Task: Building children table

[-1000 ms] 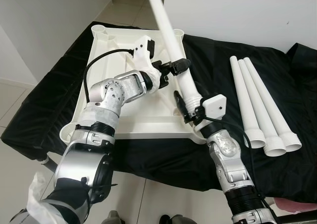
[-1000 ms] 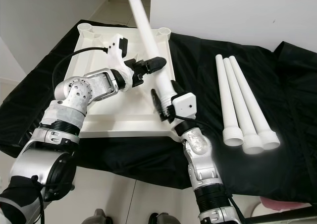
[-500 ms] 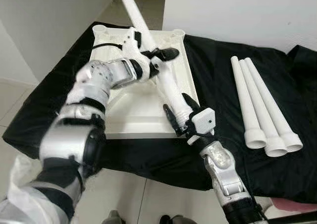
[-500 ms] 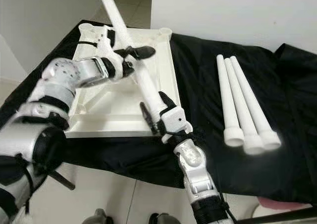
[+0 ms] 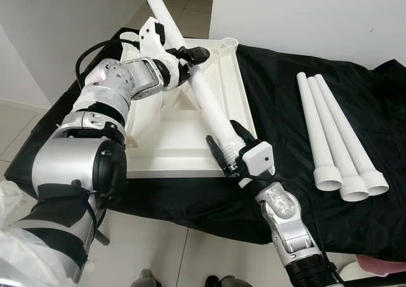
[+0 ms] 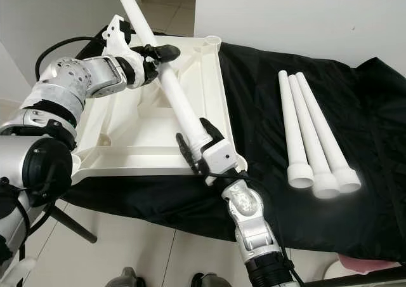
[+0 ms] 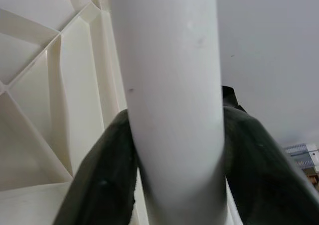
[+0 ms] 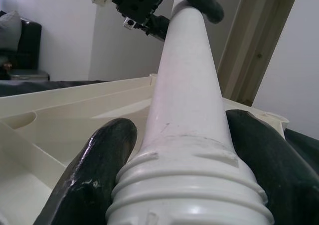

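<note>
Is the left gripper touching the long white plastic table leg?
Touching. In the left wrist view, the left gripper has both black fingers pressed against the long white plastic table leg with no gap.

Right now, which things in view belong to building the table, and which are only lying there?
Belong to the job:
- white table leg, held by left hand and right hand
- upturned white tabletop
- three spare legs lying side by side

Just lying about:
- black cloth under everything
- pink thing at the corner, too cut off to identify
</note>
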`<state>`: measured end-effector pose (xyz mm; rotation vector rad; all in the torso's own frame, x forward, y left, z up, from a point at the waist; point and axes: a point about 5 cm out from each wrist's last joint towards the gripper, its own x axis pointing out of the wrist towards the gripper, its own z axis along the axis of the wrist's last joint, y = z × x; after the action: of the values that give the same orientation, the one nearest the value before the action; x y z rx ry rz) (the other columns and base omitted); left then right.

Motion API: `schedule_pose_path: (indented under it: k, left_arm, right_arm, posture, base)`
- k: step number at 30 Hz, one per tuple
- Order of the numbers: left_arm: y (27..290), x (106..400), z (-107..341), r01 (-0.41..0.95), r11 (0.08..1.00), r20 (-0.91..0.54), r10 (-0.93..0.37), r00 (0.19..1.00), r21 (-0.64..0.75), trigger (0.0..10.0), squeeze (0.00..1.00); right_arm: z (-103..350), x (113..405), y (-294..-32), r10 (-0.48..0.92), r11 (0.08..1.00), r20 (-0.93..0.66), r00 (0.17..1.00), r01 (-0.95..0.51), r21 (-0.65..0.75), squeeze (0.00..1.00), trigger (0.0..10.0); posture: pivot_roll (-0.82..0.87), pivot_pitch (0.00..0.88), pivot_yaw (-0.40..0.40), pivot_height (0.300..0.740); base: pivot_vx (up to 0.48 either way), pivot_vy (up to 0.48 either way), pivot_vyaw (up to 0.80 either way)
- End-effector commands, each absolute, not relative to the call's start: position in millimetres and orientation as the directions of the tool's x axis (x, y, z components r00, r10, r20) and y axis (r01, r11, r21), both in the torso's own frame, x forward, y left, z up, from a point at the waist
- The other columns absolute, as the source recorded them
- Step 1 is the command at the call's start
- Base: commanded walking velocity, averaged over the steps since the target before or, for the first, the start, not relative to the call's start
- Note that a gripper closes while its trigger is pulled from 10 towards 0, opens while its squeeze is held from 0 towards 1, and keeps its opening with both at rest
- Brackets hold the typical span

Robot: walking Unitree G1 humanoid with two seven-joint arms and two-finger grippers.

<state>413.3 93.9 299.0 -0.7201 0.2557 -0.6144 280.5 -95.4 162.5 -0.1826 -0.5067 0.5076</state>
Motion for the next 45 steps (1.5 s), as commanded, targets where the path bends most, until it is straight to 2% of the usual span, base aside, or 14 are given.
schedule_pose_path:
  k: [1,8,9,14,15,16,17,24,27,28,29,32,40,45]
  left_arm:
    - [88,411,311,0.547,0.509,0.086,-0.676,0.732,-0.664,0.0,0.0]
    - [90,412,315,0.547,0.508,0.098,-0.667,0.739,-0.665,0.0,0.0]
    - [90,412,318,0.552,0.504,0.108,-0.666,0.738,-0.664,0.0,0.0]
    - [89,411,330,0.591,0.485,0.158,-0.672,0.724,-0.645,0.0,0.0]
    - [89,410,336,0.622,0.484,0.182,-0.681,0.709,-0.615,7.4,0.0]
    - [89,410,336,0.622,0.484,0.182,-0.681,0.709,-0.615,7.4,0.0]
    - [88,409,342,0.645,0.478,0.203,-0.688,0.697,-0.596,10.0,0.0]
    - [94,408,367,0.7,0.509,0.291,-0.663,0.69,-0.502,10.0,0.0]
    - [95,408,376,0.706,0.566,0.324,-0.634,0.703,-0.425,10.0,0.0]
    - [95,408,379,0.701,0.594,0.337,-0.616,0.712,-0.396,10.0,0.0]
    - [95,408,380,0.697,0.617,0.344,-0.607,0.717,-0.365,10.0,0.0]
    - [92,406,386,0.684,0.685,0.378,-0.581,0.72,-0.251,10.0,0.0]
    - [84,401,389,0.679,0.722,0.412,-0.582,0.701,-0.136,10.0,0.0]
    - [69,394,385,0.67,0.742,0.443,-0.599,0.667,-0.006,10.0,0.0]
  right_arm:
    - [162,281,-97,0.502,0.864,0.413,0.76,-0.424,-0.272,0.0,10.0]
    - [163,283,-98,0.477,0.879,0.42,0.772,-0.421,-0.223,0.0,10.0]
    - [163,284,-99,0.468,0.883,0.424,0.775,-0.424,-0.2,1.0,10.0]
    - [165,287,-102,0.444,0.894,0.435,0.784,-0.418,-0.159,1.0,10.0]
    - [166,287,-103,0.428,0.901,0.441,0.789,-0.413,-0.136,1.0,10.0]
    - [166,287,-103,0.428,0.901,0.441,0.789,-0.413,-0.136,1.0,10.0]
    - [167,289,-105,0.406,0.908,0.448,0.797,-0.406,-0.102,1.0,10.0]
    - [171,292,-111,0.345,0.92,0.449,0.824,-0.392,0.013,1.0,10.0]
    - [170,297,-111,0.32,0.928,0.405,0.856,-0.369,0.045,1.0,10.0]
    - [169,299,-111,0.316,0.93,0.392,0.864,-0.363,0.051,0.84,10.0]
    - [169,300,-111,0.313,0.931,0.371,0.874,-0.359,0.062,0.0,10.0]
    - [169,304,-110,0.301,0.936,0.329,0.895,-0.344,0.077,0.0,10.0]
    - [173,304,-110,0.321,0.93,0.317,0.892,-0.36,0.071,0.0,10.0]
    - [183,307,-109,0.345,0.93,0.312,0.885,-0.368,0.015,0.0,10.0]
  posture:
    - [-0.04,0.075,0.001,0.74]
    - [-0.03,0.071,-0.001,0.74]
    - [-0.03,0.07,0.0,0.74]
    - [-0.03,0.065,-0.001,0.74]
    - [-0.03,0.066,0.0,0.74]
    - [-0.03,0.066,0.0,0.74]
    - [-0.03,0.065,-0.001,0.74]
    - [-0.03,0.069,-0.004,0.74]
    - [-0.03,0.07,-0.005,0.74]
    - [-0.03,0.07,-0.005,0.74]
    - [-0.02,0.072,-0.008,0.74]
    - [-0.02,0.076,-0.012,0.74]
    - [-0.02,0.083,-0.016,0.74]
    - [-0.02,0.089,-0.018,0.74]
  base:
    - [0.0,0.0,0.0]
    - [0.0,0.0,0.0]
    - [0.0,0.0,0.0]
    - [0.0,0.0,0.0]
    - [0.0,0.0,0.0]
    - [0.0,0.0,0.0]
    - [0.0,0.0,0.0]
    - [0.0,0.0,0.0]
    - [0.0,0.0,0.0]
    - [0.0,0.0,0.0]
    - [0.0,0.0,0.0]
    - [0.0,0.0,0.0]
    - [0.0,0.0,0.0]
    - [0.0,0.0,0.0]
